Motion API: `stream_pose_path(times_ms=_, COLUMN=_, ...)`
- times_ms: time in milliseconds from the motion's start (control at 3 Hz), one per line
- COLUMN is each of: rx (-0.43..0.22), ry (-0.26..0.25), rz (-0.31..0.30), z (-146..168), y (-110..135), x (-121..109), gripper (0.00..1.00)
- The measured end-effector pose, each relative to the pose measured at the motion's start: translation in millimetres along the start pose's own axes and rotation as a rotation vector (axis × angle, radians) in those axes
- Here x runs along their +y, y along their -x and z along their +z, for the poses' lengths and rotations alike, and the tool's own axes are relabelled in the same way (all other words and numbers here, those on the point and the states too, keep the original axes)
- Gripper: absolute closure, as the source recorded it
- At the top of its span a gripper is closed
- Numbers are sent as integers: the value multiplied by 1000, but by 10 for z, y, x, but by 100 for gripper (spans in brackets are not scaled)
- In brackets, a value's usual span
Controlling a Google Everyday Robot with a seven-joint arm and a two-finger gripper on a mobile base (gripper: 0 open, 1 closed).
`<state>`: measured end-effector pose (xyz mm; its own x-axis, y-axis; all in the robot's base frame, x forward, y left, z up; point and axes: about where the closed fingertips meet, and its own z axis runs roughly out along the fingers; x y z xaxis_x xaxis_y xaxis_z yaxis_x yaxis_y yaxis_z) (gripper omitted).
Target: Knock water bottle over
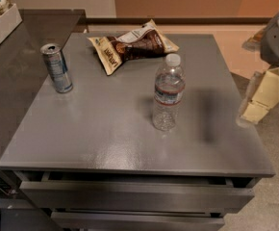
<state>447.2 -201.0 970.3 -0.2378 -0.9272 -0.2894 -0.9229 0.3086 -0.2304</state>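
The water bottle [168,93] stands upright near the middle of the grey table top [106,129]. It is clear ribbed plastic with a white cap and a red, white and blue label band. My gripper [260,99], cream-coloured under a grey arm part, hangs off the table's right edge, well to the right of the bottle and apart from it. It holds nothing that I can see.
A slim silver-blue drink can [57,68] stands upright at the left of the table. A brown and white snack bag [130,46] lies at the back, behind the bottle. A darker counter [14,66] adjoins on the left with a white tray [0,25]. Drawers [134,196] sit below the front edge.
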Motion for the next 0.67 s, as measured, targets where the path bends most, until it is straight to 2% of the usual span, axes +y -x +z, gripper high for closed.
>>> stream_pose_path(times_ms=667, rx=-218, ry=-1, rz=71, z=290, y=464, x=-18, gripper=0)
